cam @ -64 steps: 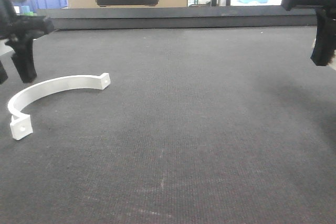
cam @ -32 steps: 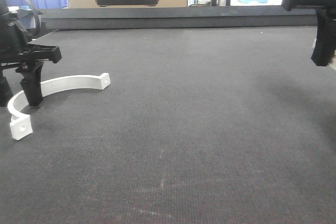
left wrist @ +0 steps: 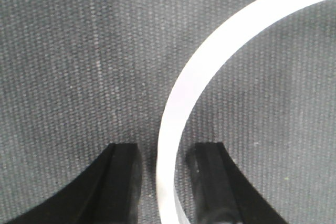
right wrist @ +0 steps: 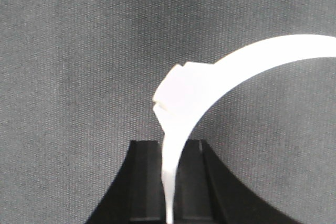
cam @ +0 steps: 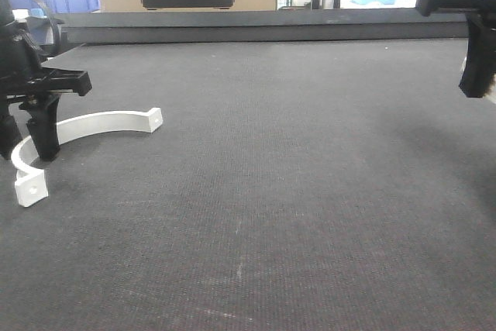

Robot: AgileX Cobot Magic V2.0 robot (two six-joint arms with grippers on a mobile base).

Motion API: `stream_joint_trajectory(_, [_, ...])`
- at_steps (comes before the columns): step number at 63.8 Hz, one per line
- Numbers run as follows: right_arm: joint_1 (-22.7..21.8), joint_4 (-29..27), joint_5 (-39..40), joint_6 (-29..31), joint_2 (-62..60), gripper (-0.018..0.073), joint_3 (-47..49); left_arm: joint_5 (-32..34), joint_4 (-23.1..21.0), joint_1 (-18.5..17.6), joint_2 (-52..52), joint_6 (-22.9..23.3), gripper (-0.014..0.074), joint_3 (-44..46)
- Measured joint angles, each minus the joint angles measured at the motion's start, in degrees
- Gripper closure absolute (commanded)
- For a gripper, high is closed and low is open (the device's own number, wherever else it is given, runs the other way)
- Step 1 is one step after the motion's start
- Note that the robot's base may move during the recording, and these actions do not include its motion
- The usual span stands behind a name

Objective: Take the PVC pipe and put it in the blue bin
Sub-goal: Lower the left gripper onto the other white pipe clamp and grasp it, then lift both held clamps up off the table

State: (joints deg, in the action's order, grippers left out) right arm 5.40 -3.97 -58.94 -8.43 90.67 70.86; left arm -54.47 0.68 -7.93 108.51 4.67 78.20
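Your left gripper (left wrist: 165, 150) has dropped astride the pipe (cam: 101, 123), still spread; right gripper (right wrist: 168, 150) pinches another pipe (right wrist: 252, 56); binning awaits.

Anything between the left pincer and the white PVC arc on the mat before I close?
Nothing visible. The open left pincer straddles the PVC arc, one finger on each side, neither visibly touching it. The right pincer grips a second arc.
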Motion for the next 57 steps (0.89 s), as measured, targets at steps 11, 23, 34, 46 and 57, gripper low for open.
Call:
stream_joint_trajectory(11, [0.0, 0.0, 0.0, 0.0, 0.0, 0.0728, 0.0, 0.0, 0.0, 0.0, 0.2, 0.0, 0.0428, 0.0])
stream_joint_trajectory(23, [0.0, 0.0, 0.0, 0.0, 0.0, 0.0728, 0.0, -0.1, 0.2, 0.0, 0.5, 0.0, 0.0517, 0.1])
stream_joint_trajectory(34, [0.0, 0.0, 0.7, 0.1, 0.0, 0.0728, 0.0, -0.5, 0.6, 0.0, 0.5, 0.1, 0.0707, 0.2])
stream_joint_trajectory(46, [0.0, 0.0, 1.7, 0.1, 0.0, 0.0728, 0.0, -2.8, 0.4, 0.0, 0.6, 0.1, 0.0707, 1.0])
stream_joint_trajectory(57, [0.0, 0.0, 1.8, 0.0, -0.4, 0.0728, 0.0, -6.0, 0.3, 0.0, -1.0, 0.1, 0.0707, 1.9])
